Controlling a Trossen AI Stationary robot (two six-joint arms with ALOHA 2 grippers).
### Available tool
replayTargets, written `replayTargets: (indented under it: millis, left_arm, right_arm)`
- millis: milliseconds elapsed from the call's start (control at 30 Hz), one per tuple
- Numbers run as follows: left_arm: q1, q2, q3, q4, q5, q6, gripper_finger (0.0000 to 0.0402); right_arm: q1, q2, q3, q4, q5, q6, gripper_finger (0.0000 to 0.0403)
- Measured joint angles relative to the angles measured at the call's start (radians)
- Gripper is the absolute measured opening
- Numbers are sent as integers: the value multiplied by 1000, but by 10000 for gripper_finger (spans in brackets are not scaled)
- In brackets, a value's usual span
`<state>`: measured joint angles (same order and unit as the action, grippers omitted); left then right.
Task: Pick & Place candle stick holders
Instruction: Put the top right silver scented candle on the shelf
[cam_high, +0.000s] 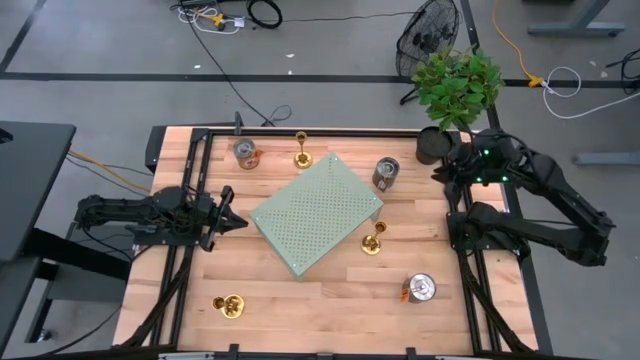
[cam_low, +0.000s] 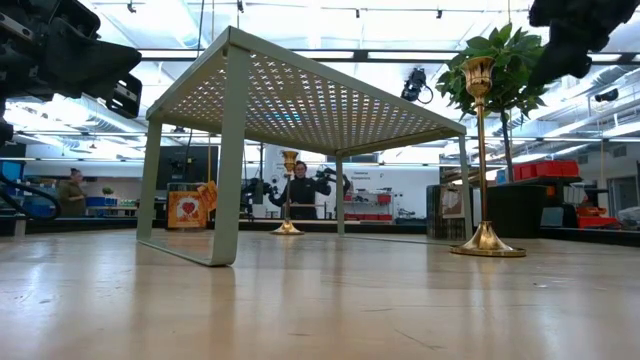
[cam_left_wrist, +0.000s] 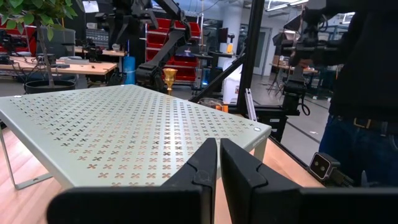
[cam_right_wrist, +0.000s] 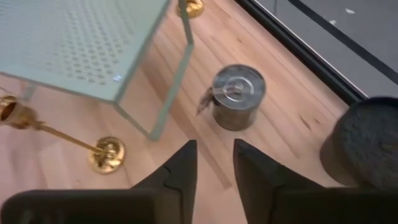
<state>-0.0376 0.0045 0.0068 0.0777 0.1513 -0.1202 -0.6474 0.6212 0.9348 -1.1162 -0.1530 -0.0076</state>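
Note:
Three brass candle stick holders are on the table. One (cam_high: 301, 155) stands at the far edge, one (cam_high: 373, 240) stands on its round base beside the right side of the green perforated riser (cam_high: 315, 212), and one (cam_high: 231, 305) is near the front left. My right gripper (cam_right_wrist: 214, 158) is open and hangs above the table's far right, tilted down over a tin can (cam_right_wrist: 238, 96); the right-hand holder (cam_right_wrist: 106, 152) is off to its side. My left gripper (cam_left_wrist: 219, 155) is shut and level at the riser's left edge (cam_high: 235, 222).
Two more tin cans stand at the far left (cam_high: 246, 153) and near right (cam_high: 420, 289). A potted plant (cam_high: 435, 145) stands at the far right corner, close to my right arm. Bare wood lies along the near edge. People stand in the room beyond the table.

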Motion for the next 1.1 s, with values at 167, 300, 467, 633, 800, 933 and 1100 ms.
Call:
replayTargets:
  millis: [167, 300, 467, 633, 800, 933, 1100]
  left_arm:
    - [0, 0, 0, 0, 0, 0, 25]
    - [0, 0, 0, 0, 0, 0, 25]
    - [0, 0, 0, 0, 0, 0, 26]
    - [0, 0, 0, 0, 0, 0, 25]
    - [0, 0, 0, 0, 0, 0, 25]
    - [0, 0, 0, 0, 0, 0, 25]
    - [0, 0, 0, 0, 0, 0, 25]
  right_arm:
    - [0, 0, -29, 0, 50, 0, 149]
    - [0, 0, -40, 17, 59, -8, 178]
    - [0, 0, -41, 23, 59, 1, 214]
    - [0, 0, -41, 24, 59, 0, 250]
    - [0, 0, -41, 24, 60, 0, 283]
    - [0, 0, -41, 24, 88, 0, 304]
    - [0, 0, -41, 24, 93, 0, 327]
